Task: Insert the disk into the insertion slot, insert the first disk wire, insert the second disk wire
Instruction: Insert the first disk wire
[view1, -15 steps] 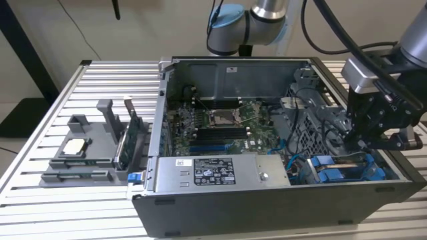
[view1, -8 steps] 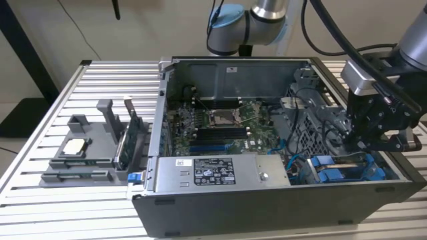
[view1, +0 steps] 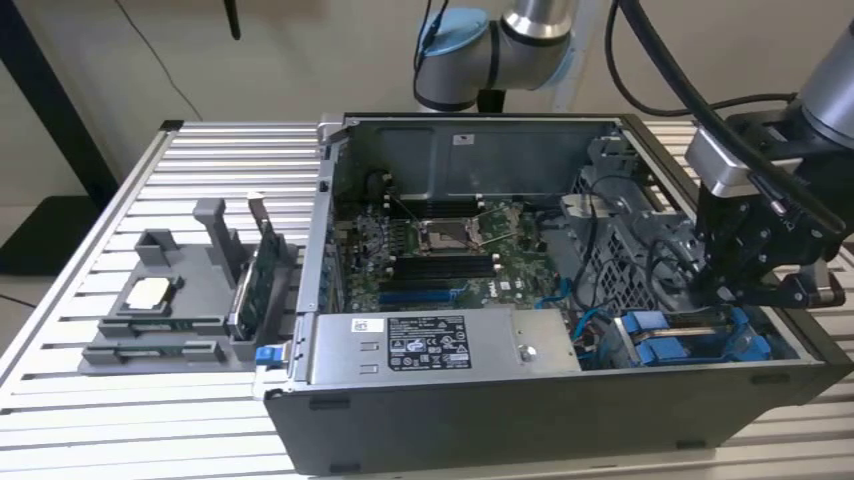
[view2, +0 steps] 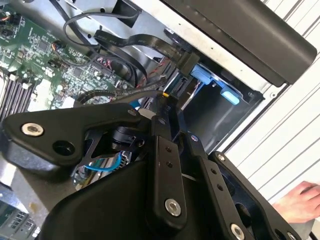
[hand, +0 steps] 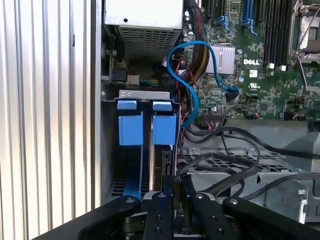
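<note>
An open computer case (view1: 534, 420) lies on its side on a slatted metal table (view1: 174, 200), its inside facing up. Everything else is placed from this case.

Above the case's far wall stands the robot arm (view1: 514, 40). Outside the case, toward the exterior view's left, a grey parts fixture (view1: 174, 300) sits on the table.

Inside, a green motherboard (view1: 454, 250) covers the middle of the case floor. A grey labelled power-supply box (view1: 441, 345) lies along the case's near wall.

In the case's near corner, toward the exterior view's right, is the insertion slot (view2: 215, 117). The disk (view1: 654, 335) in its bright blue carrier is seated in it.

The gripper (hand: 173, 182) reaches down into the case just beside the disk's end. Its fingertips (view2: 166, 102) are drawn together. The end of a black sleeved cable (view2: 110, 95) meets the tips; whether it is pinched cannot be told.

A thin blue cable (hand: 185, 85) loops between the slot and the motherboard. In the second wrist view, a person's hand (view2: 300, 202) rests on the table outside the case.
</note>
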